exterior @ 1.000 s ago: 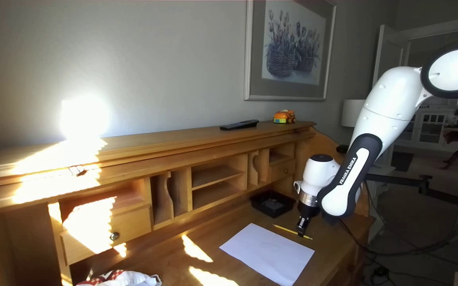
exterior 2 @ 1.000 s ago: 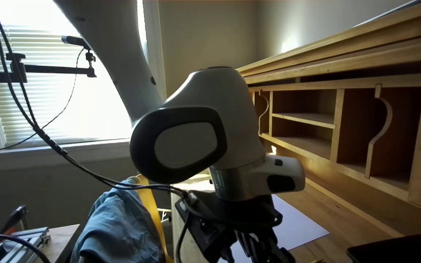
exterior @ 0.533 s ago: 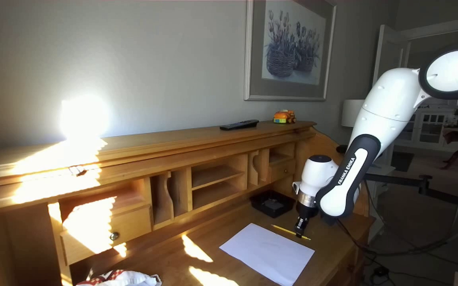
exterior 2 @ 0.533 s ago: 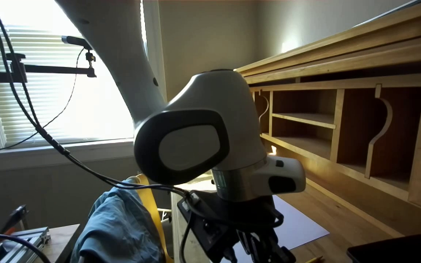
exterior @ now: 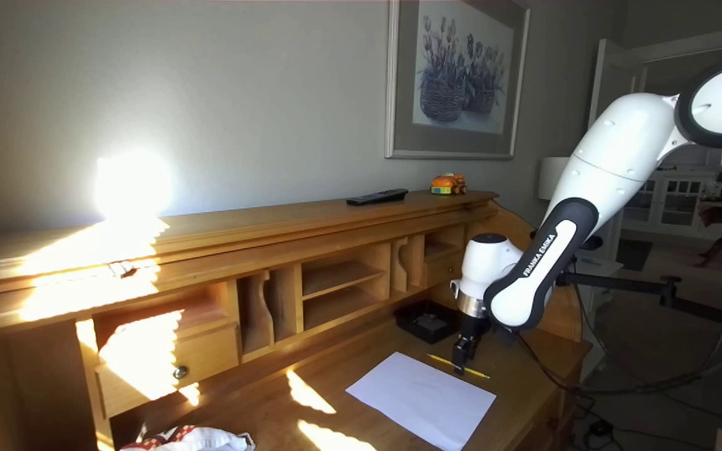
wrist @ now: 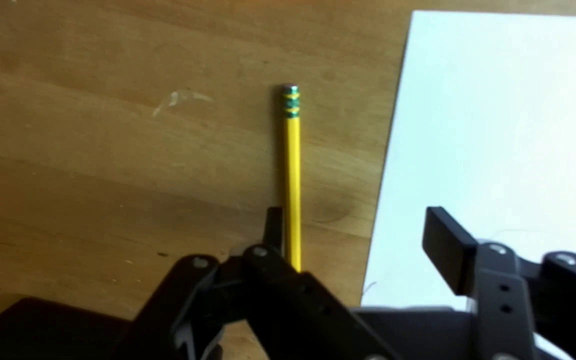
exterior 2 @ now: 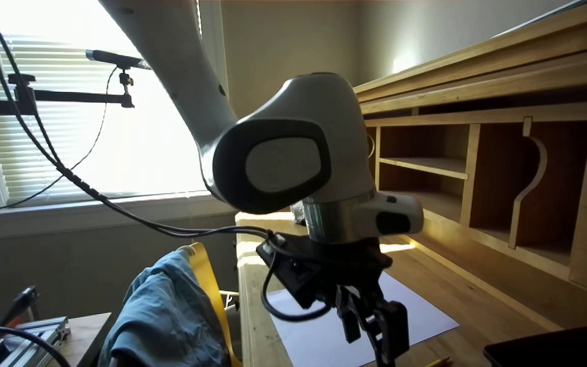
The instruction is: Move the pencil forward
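Note:
The yellow pencil (wrist: 293, 175) lies on the wooden desk, its eraser end pointing to the top of the wrist view. Its lower end is hidden behind my left-hand finger linkage. My gripper (wrist: 355, 230) stands open above the desk with nothing gripped. Seen from the wrist, the pencil runs just inside the left-hand finger (wrist: 274, 227), while the right-hand finger (wrist: 448, 250) hangs over the paper. In an exterior view the pencil (exterior: 479, 374) passes behind my gripper (exterior: 459, 371); elsewhere only one end of the pencil (exterior 2: 438, 362) shows.
A white sheet of paper (exterior: 420, 401) lies beside the pencil. A black tray (exterior: 429, 321) sits farther back against the desk's wooden cubbyholes (exterior: 342, 285). Cables (exterior 2: 171, 229) hang from the arm. A cloth (exterior: 192, 438) lies at the front.
My gripper has opened, risen and moved toward the paper's side, away from the pencil. The pencil slid very slightly toward the paper early on, then stayed put.

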### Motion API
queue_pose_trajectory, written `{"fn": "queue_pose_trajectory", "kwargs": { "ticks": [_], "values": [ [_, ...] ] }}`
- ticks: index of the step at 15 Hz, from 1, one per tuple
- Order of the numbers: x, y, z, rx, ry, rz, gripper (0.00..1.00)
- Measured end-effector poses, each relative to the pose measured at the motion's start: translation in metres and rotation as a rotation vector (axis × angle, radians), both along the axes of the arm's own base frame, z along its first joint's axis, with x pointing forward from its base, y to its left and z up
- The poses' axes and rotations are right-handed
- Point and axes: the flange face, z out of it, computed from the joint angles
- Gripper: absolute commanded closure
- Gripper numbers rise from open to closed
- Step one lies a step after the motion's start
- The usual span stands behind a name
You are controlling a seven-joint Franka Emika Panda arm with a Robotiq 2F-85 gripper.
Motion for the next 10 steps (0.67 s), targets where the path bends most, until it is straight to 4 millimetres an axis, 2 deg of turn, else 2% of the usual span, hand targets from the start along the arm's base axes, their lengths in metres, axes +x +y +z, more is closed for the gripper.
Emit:
{"fn": "queue_pose_trajectory", "kwargs": {
  "ticks": [3, 5, 10],
  "values": [
    [0.001, 0.028, 0.030, 0.056, 0.079, -0.049, 0.00],
    [0.002, 0.043, 0.057, 0.078, 0.116, -0.093, 0.00],
    [0.011, 0.060, 0.121, 0.053, 0.101, -0.205, 0.00]
  ]
}}
